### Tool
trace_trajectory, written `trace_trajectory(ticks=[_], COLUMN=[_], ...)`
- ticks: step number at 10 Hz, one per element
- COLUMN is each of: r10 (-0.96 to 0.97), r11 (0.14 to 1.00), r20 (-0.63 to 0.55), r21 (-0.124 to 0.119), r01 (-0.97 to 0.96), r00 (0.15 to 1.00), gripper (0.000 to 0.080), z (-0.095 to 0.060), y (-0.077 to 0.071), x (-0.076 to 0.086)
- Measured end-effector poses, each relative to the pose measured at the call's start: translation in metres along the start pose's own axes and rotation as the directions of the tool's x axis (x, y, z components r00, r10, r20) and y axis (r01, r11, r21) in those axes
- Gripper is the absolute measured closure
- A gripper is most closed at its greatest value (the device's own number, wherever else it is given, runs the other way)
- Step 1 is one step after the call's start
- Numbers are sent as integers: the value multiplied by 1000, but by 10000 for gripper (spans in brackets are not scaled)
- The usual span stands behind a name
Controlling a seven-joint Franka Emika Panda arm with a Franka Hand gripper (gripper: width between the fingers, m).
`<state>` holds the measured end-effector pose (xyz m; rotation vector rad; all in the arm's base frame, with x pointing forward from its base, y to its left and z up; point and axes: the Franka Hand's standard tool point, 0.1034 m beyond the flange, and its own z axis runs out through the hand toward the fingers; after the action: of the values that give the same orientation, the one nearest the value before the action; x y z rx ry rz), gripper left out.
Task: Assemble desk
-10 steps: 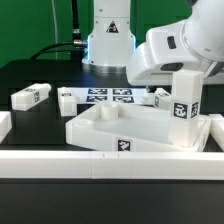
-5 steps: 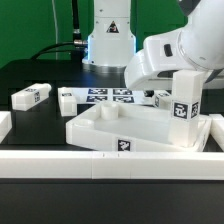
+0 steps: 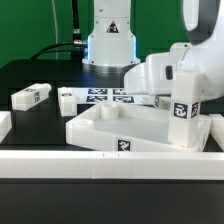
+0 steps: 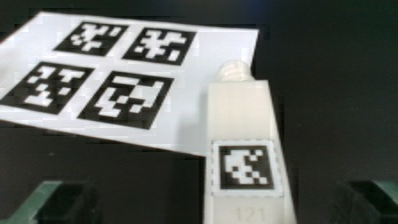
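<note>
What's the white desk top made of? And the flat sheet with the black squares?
The desk top looks like hard white plastic: smooth, faintly shiny, with thick moulded rims. The marker board looks like a thin, flat white sheet, matte, printed with black squares. Whether it is stiff card or plastic, the pictures don't settle.

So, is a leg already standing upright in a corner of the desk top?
Yes, in the exterior view one leg stands upright at the corner of the desk top on the exterior view's right.
</note>
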<state>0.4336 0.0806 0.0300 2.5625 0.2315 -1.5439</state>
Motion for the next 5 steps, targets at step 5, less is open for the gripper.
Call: trace_trajectory(ticks=[5], r10=[1], r11=[1000], r20=[-17], r21=[4], r01=[-1], r00=[1000], gripper=[150], z=[-3], y=[1], x=[2])
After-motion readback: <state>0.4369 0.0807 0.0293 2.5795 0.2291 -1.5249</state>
